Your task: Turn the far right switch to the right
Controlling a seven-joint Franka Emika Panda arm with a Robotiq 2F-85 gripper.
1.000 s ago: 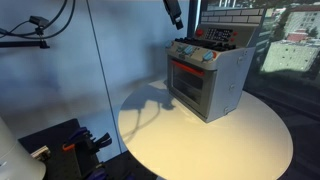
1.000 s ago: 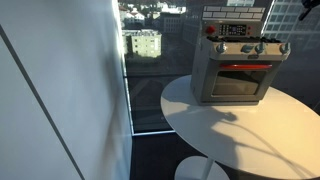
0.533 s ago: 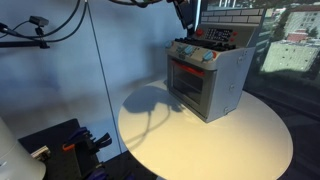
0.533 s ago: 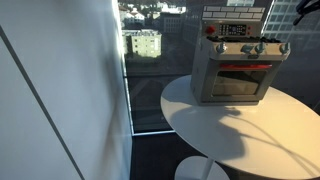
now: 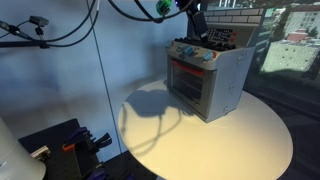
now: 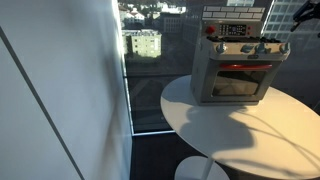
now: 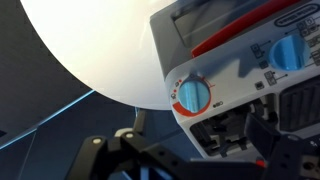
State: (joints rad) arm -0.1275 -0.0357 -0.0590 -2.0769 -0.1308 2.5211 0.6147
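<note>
A silver toy oven stands on a round white table. A row of blue knobs runs along its top front edge. The end knob of the row shows in both exterior views and in the wrist view, close to the oven's corner. A neighbouring blue knob sits further along. My gripper hangs in the air just above the oven's top, touching nothing. In the wrist view its dark fingers stand apart and empty.
The table stands beside a large window with a city view. A blue-lit wall is behind it. Cables hang from above and a dark stand sits low in the corner. A red button sits on the oven's back panel.
My gripper has come down and across towards the oven's top in an exterior view. The oven and its knobs have not moved.
</note>
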